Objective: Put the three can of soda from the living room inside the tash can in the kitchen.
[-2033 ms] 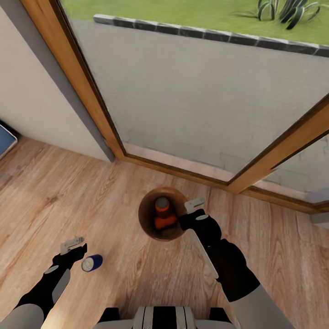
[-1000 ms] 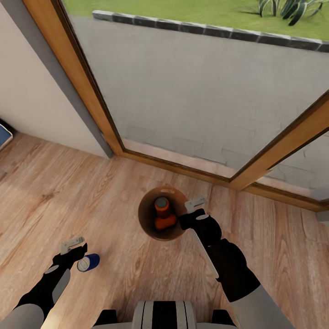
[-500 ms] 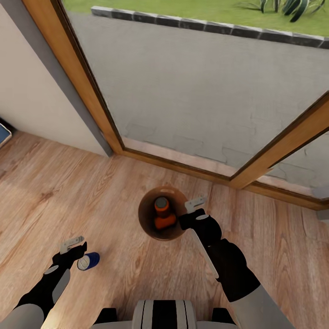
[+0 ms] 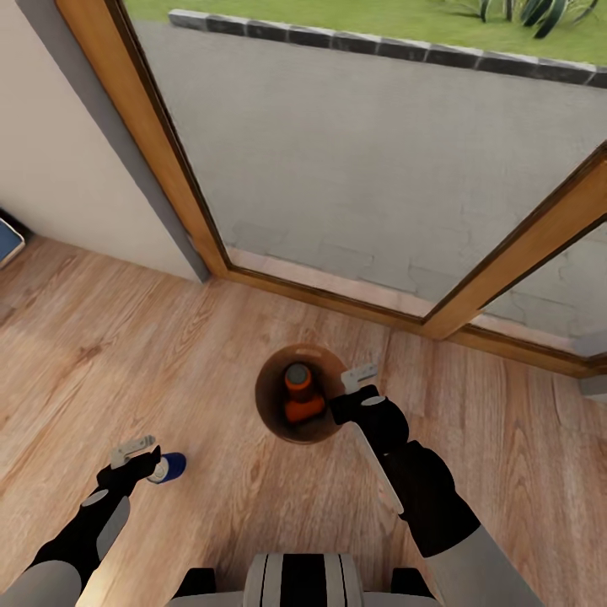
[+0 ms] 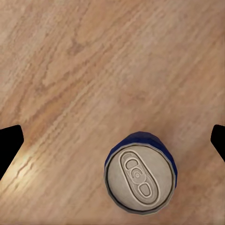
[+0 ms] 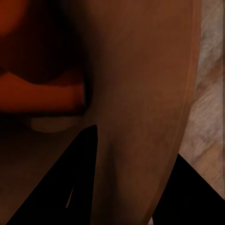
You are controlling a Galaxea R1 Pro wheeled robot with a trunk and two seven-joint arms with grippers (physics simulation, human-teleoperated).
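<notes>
The tash can (image 4: 271,417) is held up above the plank floor, its brown inside open to the head view. Two orange cans of soda lie in it, one upright (image 4: 297,378) and one on its side (image 4: 304,410). My right gripper (image 4: 359,377) is shut on the bin's rim at its right side; in the right wrist view the brown wall (image 6: 140,93) runs between the fingers (image 6: 84,164), with an orange can (image 6: 37,93) beyond. The dark blue can (image 4: 167,467) (image 5: 140,176) rests on the floor just past my open left gripper (image 4: 133,451) (image 5: 112,140), its silvery top facing the wrist camera.
Wood-framed glass doors (image 4: 194,228) stand right behind the bin, with a paved patio and grass outside. A pale wall (image 4: 59,169) closes the left side, with a blue object (image 4: 7,240) at its foot. Plank floor (image 4: 236,506) spreads around both arms.
The doors and wall have shifted slightly, so the camera moved. The blue can now lies nearer my left gripper. The bin and the right gripper kept their place in the picture.
</notes>
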